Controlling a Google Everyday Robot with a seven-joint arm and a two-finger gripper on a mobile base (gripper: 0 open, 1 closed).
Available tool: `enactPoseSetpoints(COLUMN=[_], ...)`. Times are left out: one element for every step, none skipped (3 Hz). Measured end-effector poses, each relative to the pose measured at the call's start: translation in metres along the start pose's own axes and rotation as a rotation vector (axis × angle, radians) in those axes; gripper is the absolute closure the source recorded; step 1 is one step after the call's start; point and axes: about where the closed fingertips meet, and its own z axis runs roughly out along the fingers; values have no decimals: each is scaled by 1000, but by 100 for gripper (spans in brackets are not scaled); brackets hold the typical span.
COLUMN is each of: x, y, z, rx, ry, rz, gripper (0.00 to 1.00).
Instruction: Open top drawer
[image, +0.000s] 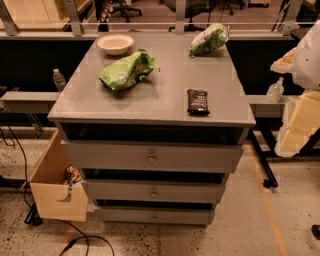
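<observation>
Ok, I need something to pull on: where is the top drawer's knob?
In the camera view, the knob sits at the centre of the top drawer, just under the countertop. The gripper hangs at the right edge, clear of it.

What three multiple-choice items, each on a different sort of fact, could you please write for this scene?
1. Where on the cabinet top does the white bowl stand?
A. back left
B. front right
C. centre

2. How many drawer fronts with a knob are visible?
A. two
B. three
C. five

3. How does the end effector stand relative to the knob of the top drawer?
A. clamped on it
B. apart from it, off the cabinet's right side
C. pressing it from below

Answers:
1. A: the bowl sits near the far left corner.
2. B: three grey fronts are stacked, each with one knob.
3. B: it hangs at the right edge of the view, not touching the drawer.
</observation>
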Motion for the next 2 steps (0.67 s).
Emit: enactPoseSetpoints(x=[0, 2], y=[0, 13], z=[0, 19], rx=[0, -40], ry=[0, -28], rz=[0, -31], gripper=[0, 0])
